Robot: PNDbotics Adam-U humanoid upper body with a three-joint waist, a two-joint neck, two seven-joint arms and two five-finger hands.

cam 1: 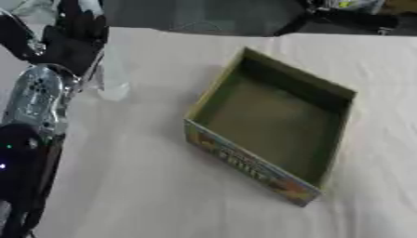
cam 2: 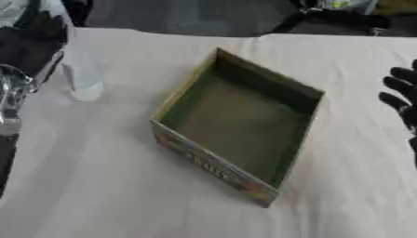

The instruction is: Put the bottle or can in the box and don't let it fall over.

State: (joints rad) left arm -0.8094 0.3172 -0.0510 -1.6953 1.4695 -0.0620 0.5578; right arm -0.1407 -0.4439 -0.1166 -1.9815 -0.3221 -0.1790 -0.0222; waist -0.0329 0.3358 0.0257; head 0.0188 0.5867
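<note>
Left eye view shows the bottle (cam 1: pixel 110 69) as a clear, pale, near-transparent shape standing on the table (cam 1: pixel 163 195) at the upper left by the left hand (cam 1: pixel 69 44), whose dark fingers are seen near its upper part; how fully they close, if at all, cannot be made out. The box (cam 1: pixel 273 125), an open cardboard tray with a green inside and a printed front wall, lies empty in the middle of the table, well apart from the bottle and turned askew. The right hand (cam 2: pixel 403 100) is seen at the right edge of the right eye view, fingers spread and nothing held. The bottle is judged light, thin-walled and smooth, so it could slip or dent if squeezed; a hold about the body, kept upright, is judged safest. Being tall and narrow, it is likely to tip unless its base is set flat on the box floor before release.
</note>
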